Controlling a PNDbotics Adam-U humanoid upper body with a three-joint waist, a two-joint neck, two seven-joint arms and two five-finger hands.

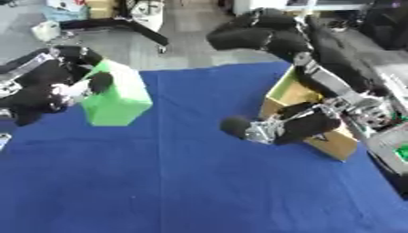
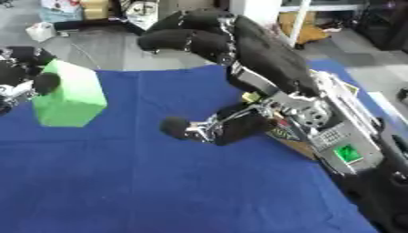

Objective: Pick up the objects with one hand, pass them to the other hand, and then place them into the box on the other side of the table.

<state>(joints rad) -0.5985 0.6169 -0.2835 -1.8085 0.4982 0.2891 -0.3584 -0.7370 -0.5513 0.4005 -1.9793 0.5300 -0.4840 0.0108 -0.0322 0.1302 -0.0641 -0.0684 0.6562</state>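
A deep blue cloth [image 1: 183,182] covers the desk from edge to edge, lying a little askew. Beyond its far edge runs a grey floor [image 1: 191,27], evenly lit with no hard shadows, and a white container [image 1: 46,31] stands on it toward the far left. Along the back are cluttered furnishings: white shelving [image 2: 299,18] with something yellow-brown [image 2: 307,32] beneath it, and stacked tan boxes [image 1: 99,8].

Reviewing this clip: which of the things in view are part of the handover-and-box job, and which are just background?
Part of the job:
- green block, held by the left hand
- right hand, high over the blue table cover
- cardboard box on the right side

Just lying about:
- white container on the floor beyond the table
- dark chair base behind it
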